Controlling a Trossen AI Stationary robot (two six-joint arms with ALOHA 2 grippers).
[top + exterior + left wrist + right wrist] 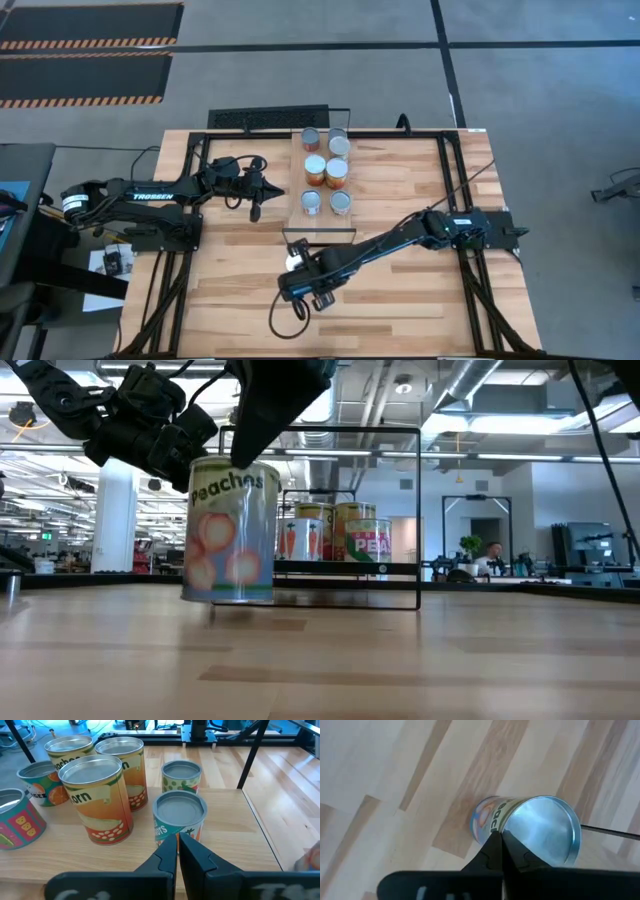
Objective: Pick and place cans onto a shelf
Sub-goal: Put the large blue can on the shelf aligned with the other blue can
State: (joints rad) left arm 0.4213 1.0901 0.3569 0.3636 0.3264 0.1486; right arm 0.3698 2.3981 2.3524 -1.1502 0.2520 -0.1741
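Note:
A peaches can (230, 530) with a pale blue label is at the table's near middle, also in the high view (294, 262). My right gripper (499, 837) is shut at its top rim. The shelf (322, 212), a light-wood plank in a black frame, holds several cans (326, 172) standing upright on their bases. They are orange-labelled, teal and silver-topped. My left gripper (256, 208) is shut and empty, left of the shelf. Its fingers point at a teal can (179, 815) without touching it. My right gripper has the peaches can by the edge of its silver top rim (507, 829), the two fingers shut together on it. The fingers (250, 445) slant down onto it from above. The can is slightly tilted, with a thin shadow under its base; I cannot tell whether it is clear of the table.
The shelf's thin black frame (418, 510) rises above the cans on it. Bare slatted tabletop (400, 300) lies near and right of the held can. A cable (275, 322) loops from my right arm's wrist, above the table. A person (492, 555) sits far behind the table.

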